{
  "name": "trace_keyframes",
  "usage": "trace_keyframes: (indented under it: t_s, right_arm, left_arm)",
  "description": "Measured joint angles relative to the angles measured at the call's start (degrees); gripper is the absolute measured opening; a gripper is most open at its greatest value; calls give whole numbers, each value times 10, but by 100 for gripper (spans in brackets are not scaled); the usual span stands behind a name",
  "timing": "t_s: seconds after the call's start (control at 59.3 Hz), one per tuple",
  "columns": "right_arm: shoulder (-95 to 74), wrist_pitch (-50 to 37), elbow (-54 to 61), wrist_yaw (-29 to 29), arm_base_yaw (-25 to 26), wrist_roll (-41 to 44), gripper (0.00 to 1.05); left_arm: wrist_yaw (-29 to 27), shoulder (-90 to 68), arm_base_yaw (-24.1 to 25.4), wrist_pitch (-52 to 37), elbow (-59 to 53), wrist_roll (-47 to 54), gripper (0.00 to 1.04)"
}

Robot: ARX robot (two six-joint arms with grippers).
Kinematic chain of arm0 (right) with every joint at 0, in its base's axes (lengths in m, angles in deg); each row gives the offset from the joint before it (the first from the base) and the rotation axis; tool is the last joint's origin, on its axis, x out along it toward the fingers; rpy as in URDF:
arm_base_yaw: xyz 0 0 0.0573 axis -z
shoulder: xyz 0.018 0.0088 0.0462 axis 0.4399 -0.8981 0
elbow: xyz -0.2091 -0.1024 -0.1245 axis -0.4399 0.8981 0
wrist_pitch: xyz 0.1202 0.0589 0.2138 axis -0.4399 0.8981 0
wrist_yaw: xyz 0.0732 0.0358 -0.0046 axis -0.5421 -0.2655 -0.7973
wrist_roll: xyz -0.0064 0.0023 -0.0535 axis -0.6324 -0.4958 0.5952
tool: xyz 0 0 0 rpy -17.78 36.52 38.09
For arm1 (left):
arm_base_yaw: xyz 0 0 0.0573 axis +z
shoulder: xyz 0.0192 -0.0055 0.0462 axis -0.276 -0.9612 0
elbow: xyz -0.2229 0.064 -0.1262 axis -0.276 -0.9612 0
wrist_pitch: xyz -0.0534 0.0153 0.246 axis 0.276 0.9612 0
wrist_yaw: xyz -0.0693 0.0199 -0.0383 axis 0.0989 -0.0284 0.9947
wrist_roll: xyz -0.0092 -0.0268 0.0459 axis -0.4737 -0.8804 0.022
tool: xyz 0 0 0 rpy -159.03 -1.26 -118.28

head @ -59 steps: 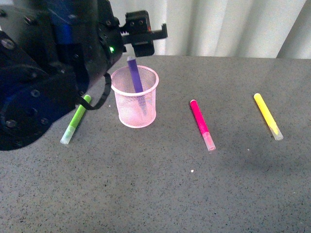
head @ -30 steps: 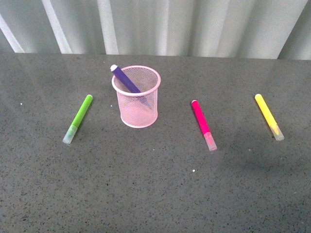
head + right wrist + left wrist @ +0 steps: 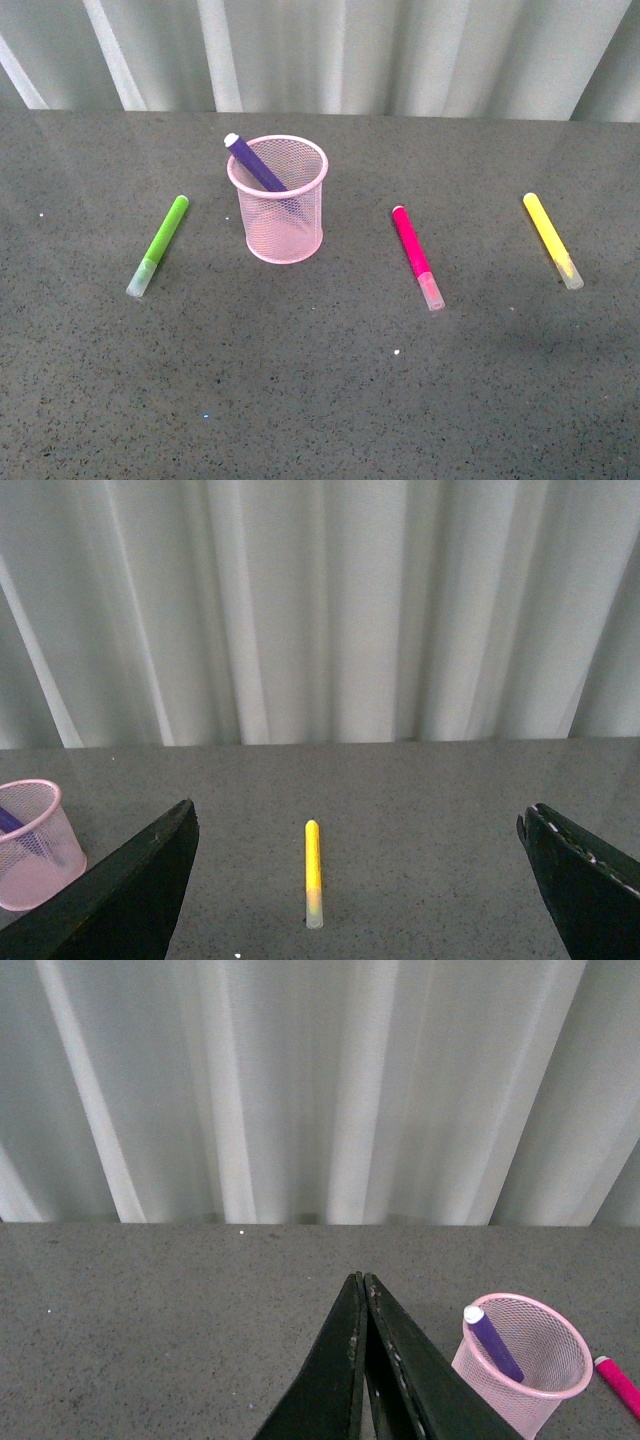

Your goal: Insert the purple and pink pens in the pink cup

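We see the purple pen (image 3: 258, 168) leaning inside the pink cup (image 3: 279, 200), with its white end poking over the rim. The pink pen (image 3: 416, 255) lies flat to the right of the cup, not touching it. Our left gripper (image 3: 362, 1288) has its jaws pressed together, holding nothing. Our right gripper (image 3: 357, 815) has its jaws wide apart and is empty.

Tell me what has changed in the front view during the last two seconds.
The left end effector, above the pink cup two seconds ago, has withdrawn from the front view; it is shut and empty. The purple pen, nearly upright then, now leans on the cup's rim, top to the left. The cup, pink pen, green pen and yellow pen stayed in place.
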Motion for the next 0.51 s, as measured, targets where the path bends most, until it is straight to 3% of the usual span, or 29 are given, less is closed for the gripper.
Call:
trace_keyframes:
  t_s: [0.32, 0.422, 0.506]
  right_arm:
    - [0, 0, 0, 0, 0, 0, 97]
    - [0, 0, 0, 0, 0, 0, 97]
    - [0, 0, 0, 0, 0, 0, 97]
  left_arm:
    - [39, 131, 41, 58, -73, 5, 4]
    - [81, 170, 76, 84, -88, 5, 4]
    - [82, 179, 88, 62, -111, 5, 4]
